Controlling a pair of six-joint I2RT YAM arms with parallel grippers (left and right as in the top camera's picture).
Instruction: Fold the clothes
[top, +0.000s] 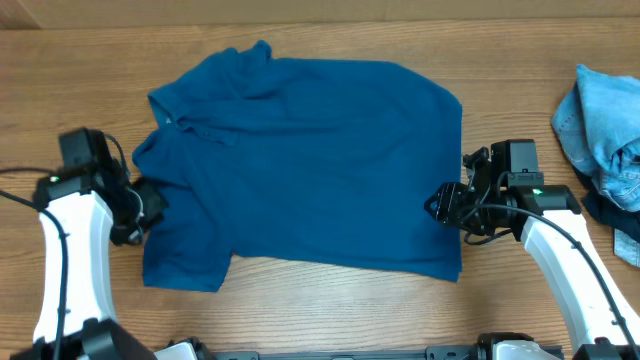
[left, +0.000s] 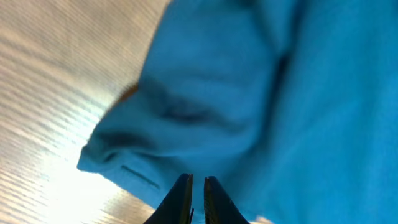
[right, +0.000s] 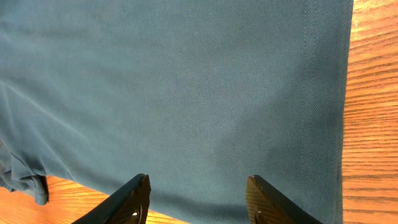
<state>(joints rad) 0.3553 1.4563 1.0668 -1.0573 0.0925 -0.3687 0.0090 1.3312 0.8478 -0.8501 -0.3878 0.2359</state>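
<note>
Your shirt lies flat on the worktop, long axis running tool to tool: collar toward the left tool, nearly shut above a sleeve; hem under the right tool, jaws released.

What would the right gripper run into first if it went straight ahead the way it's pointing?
The blue shirt. The right gripper points across its flat fabric with jaws open, so the cloth comes first, though how high the jaws sit above it is unclear.
</note>
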